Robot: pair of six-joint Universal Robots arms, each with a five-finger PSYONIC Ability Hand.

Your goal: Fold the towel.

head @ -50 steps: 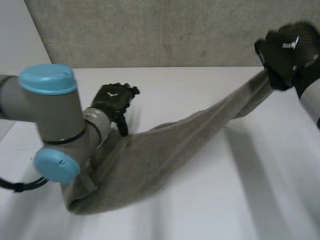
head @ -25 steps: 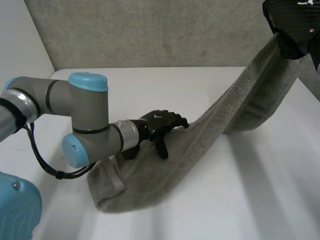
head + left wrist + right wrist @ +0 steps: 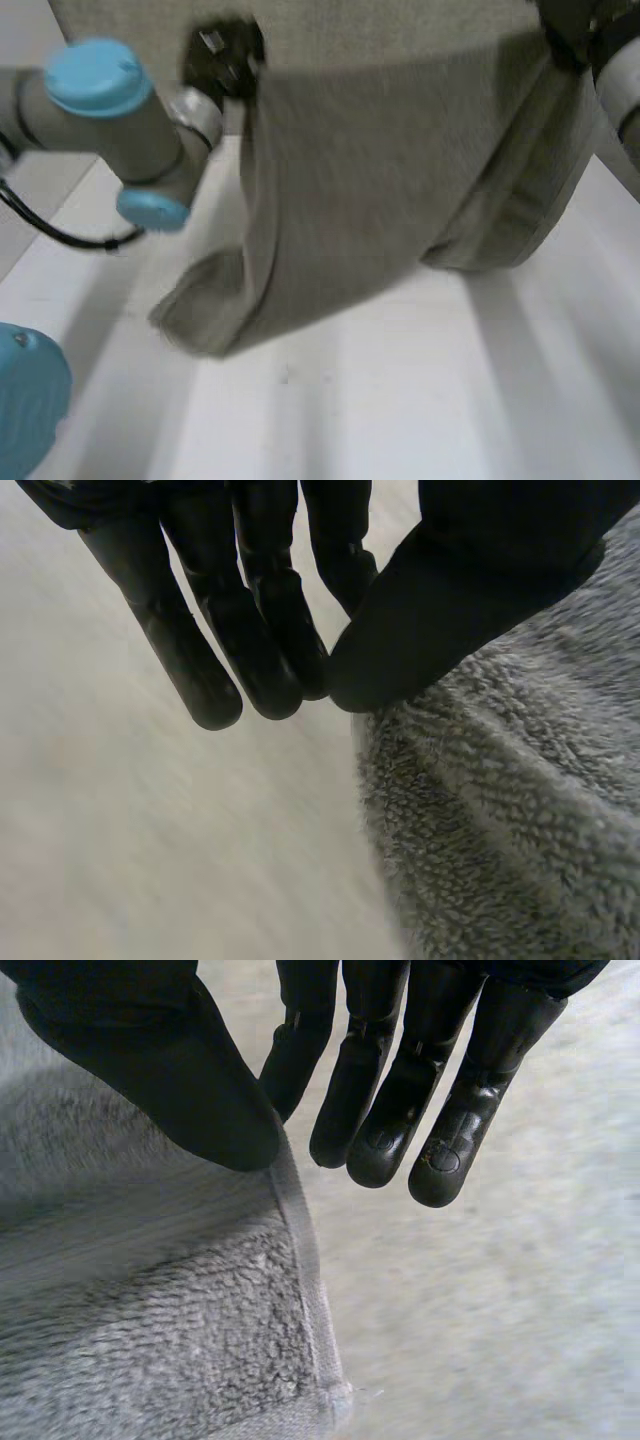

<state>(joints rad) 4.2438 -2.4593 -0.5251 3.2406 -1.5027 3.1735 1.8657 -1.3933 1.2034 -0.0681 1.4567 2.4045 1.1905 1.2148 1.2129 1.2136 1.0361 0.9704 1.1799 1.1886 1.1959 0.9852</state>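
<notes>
Holding the towel (image 3: 370, 190) aloft, your left hand (image 3: 480, 570) and right hand (image 3: 150, 1050) each pinch 1 corner, thumb against fingers; next, lay it flat.

place: robot lab | cues: bare white table (image 3: 450, 400), grey wall (image 3: 380, 25)

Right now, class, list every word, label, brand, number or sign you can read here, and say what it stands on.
No text can be read.
A white mark on the back of the left hand: too blurred to read.
On the towel, the table and the right hand: no writing shows.
</notes>
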